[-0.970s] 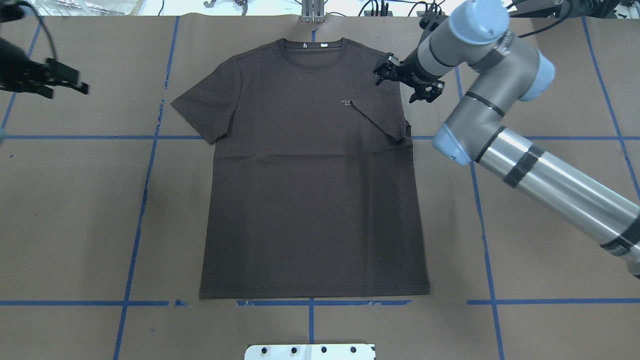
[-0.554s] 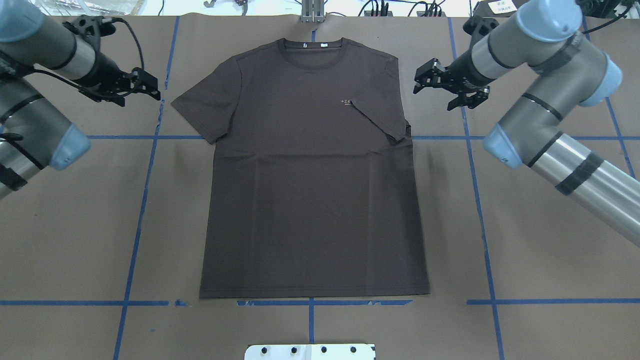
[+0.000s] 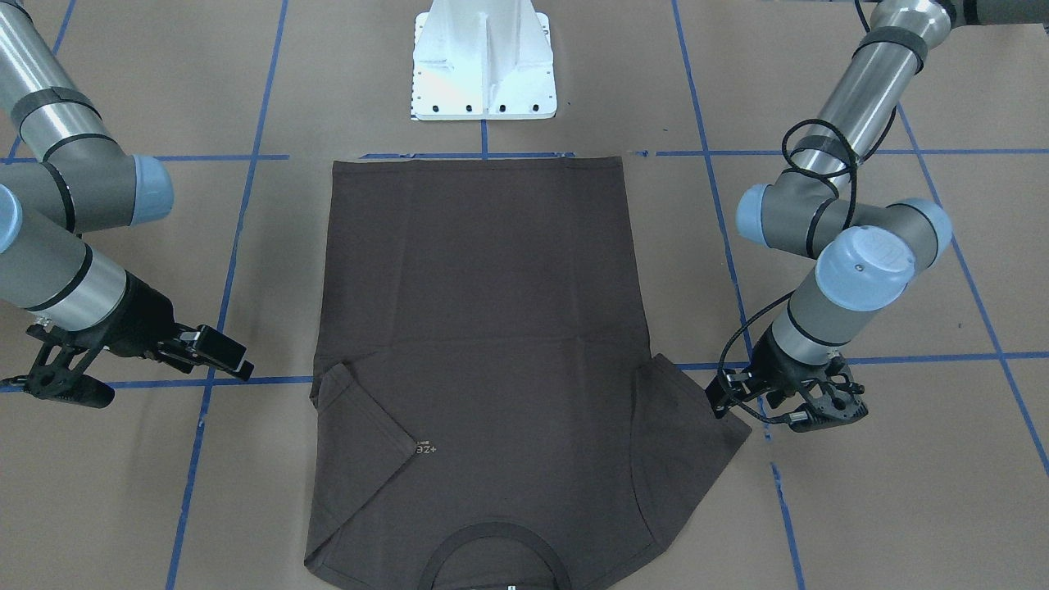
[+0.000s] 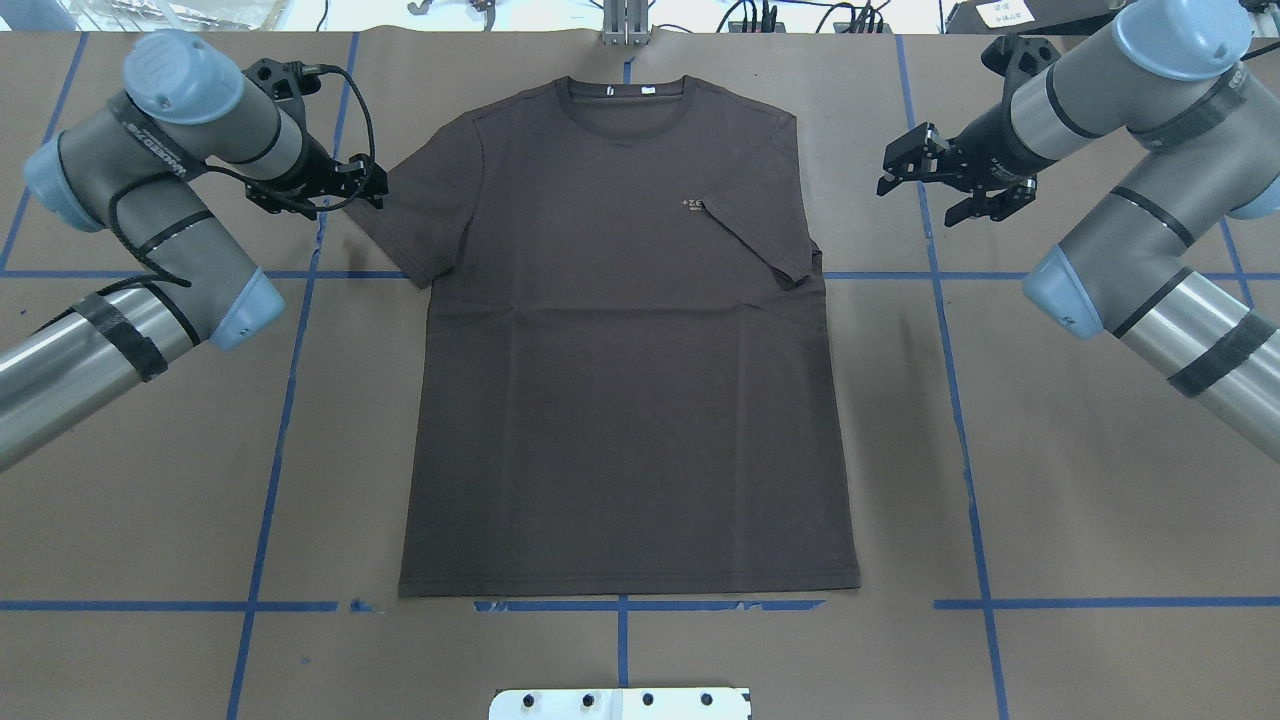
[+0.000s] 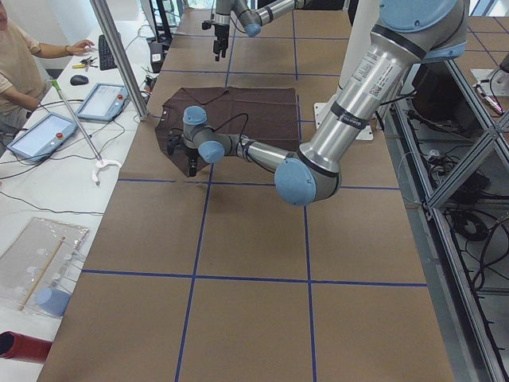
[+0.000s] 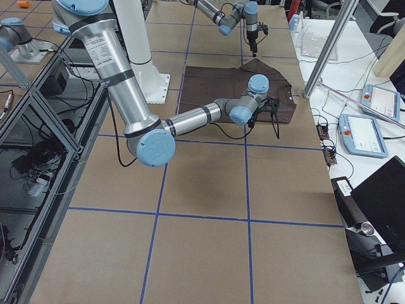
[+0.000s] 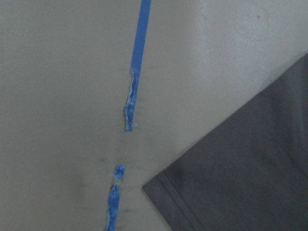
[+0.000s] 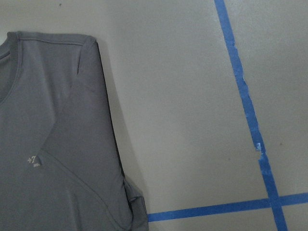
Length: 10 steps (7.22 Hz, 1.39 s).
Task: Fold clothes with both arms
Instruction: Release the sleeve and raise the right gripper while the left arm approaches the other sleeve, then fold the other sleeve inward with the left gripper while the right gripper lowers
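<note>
The dark brown T-shirt (image 4: 620, 400) lies flat on the brown table, collar at the far edge. Its sleeve on my right is folded in over the chest by the pale lettering (image 4: 692, 205). The sleeve on my left (image 4: 415, 215) lies spread out. My left gripper (image 4: 380, 188) is open at the outer edge of that sleeve, low over the table; in the front-facing view (image 3: 721, 401) it touches the sleeve edge. My right gripper (image 4: 915, 195) is open and empty, off the shirt to its right. The left wrist view shows a sleeve corner (image 7: 250, 168).
Blue tape lines (image 4: 275, 440) grid the table. The white pedestal base (image 3: 483, 65) stands at the near edge behind the hem. In the left side view an operator (image 5: 12, 56) sits by tablets (image 5: 103, 99) beyond the table's far edge.
My left arm has swung in from the left and brought its gripper to the spread sleeve. My right gripper has drawn back to the right, away from the folded sleeve.
</note>
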### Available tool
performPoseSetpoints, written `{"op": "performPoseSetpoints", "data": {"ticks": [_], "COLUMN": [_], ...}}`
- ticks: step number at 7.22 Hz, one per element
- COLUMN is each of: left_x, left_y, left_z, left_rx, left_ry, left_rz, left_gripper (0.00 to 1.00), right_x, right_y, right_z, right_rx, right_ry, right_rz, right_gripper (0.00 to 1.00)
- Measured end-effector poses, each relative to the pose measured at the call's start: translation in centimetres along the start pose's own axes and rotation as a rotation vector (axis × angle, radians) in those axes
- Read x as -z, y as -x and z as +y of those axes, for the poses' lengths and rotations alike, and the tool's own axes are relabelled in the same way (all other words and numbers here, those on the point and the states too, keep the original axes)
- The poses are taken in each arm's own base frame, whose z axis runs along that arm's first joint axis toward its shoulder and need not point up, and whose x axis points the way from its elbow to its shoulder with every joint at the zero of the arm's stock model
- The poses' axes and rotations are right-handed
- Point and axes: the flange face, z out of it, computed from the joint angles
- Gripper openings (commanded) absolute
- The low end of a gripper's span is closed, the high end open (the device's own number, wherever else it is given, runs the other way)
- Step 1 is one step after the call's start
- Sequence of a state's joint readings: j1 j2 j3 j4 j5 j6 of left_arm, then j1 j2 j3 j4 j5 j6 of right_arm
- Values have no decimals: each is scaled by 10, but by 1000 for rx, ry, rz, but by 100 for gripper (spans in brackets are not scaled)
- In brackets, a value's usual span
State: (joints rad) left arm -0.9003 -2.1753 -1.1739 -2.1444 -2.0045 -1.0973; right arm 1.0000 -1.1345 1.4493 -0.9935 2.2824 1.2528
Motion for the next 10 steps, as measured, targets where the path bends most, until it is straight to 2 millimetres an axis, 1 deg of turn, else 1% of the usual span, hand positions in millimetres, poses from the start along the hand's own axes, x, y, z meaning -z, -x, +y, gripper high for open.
{"op": "performPoseSetpoints", "data": {"ticks": [1, 2, 6, 7, 9, 10], "left_x": [-9, -14, -18, -18, -27, -29], "left_y": [-3, -4, -5, -6, -2, 0], "left_z": [1, 3, 3, 0, -8, -9], "left_rx": [-5, -8, -13, -16, -23, -25], "left_ry": [-4, -4, -9, -27, -73, -83], "left_rz": [-5, -6, -6, -10, -15, -15], "left_gripper": [79, 75, 70, 68, 66, 45], "right_x": [1, 1, 2, 3, 5, 5], "right_y": [-2, -3, -3, -2, 0, 1], "right_z": [0, 0, 0, 1, 1, 1], "right_rx": [0, 0, 0, 1, 1, -1], "right_ry": [-2, -5, -9, -12, -22, -26], "right_rz": [2, 2, 1, 0, 0, 0], "right_gripper": [100, 100, 100, 100, 100, 100]}}
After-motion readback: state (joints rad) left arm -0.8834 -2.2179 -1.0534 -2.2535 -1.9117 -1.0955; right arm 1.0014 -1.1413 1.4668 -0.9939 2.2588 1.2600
